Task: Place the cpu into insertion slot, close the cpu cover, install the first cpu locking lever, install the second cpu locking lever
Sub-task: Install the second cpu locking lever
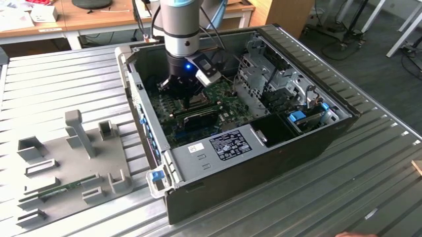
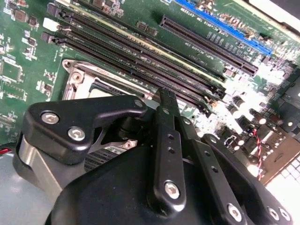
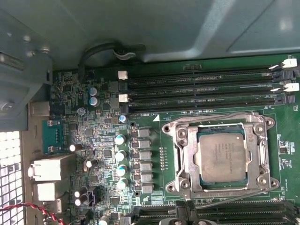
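A: Nearest to us in the second wrist view is the black gripper (image 2: pixel 161 101) itself, its linkage arms and bolts in the foreground. We see its fingers drawn together with nothing between them, just over the green circuit board (image 2: pixel 28 75).

B: Agreed. In the exterior view we see the gripper (image 1: pixel 187 94) down inside the open computer case (image 1: pixel 290 143), right above the board (image 1: pixel 228 101), on the end of the arm (image 1: pixel 179 22).

A: And the cpu (image 3: pixel 220 157)? In the first wrist view we find it lying flat in the insertion slot (image 3: pixel 200 136), its dull silver top facing up.

B: Yes, and the cpu cover (image 3: pixel 255 154) is down around it, its window framing the chip.

A: We also see a thin wire locking lever (image 3: pixel 213 116) running along the cover's edge nearest the memory slots (image 3: pixel 201 89), and another lever (image 3: pixel 225 199) along the opposite edge. Whether either is latched, we cannot tell.

B: In the exterior view, a grey fixture plate (image 1: pixel 72 163) lies on the metal table (image 1: pixel 369 187), well apart from the case, toward the exterior view's left.
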Robot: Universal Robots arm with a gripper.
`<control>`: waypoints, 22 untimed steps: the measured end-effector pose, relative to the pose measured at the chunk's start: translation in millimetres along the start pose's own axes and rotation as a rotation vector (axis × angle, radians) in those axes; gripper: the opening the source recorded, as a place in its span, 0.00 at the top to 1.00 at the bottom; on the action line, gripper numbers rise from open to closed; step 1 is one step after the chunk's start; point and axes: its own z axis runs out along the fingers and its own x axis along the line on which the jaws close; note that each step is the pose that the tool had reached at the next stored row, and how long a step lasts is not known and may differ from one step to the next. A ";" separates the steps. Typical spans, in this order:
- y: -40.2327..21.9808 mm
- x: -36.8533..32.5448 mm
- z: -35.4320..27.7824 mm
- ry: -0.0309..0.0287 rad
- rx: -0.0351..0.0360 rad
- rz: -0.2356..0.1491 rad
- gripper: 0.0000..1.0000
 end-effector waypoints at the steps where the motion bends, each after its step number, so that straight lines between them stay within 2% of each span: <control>1: 0.3 0.1 0.3 0.0000 -0.0001 0.000 0.90; 12: 1.9 2.5 2.5 -0.0029 -0.0004 0.000 0.90; 16: 1.9 3.3 3.9 -0.0064 -0.0060 0.000 0.90; 22: 1.8 4.3 5.0 -0.0086 -0.0073 0.001 0.90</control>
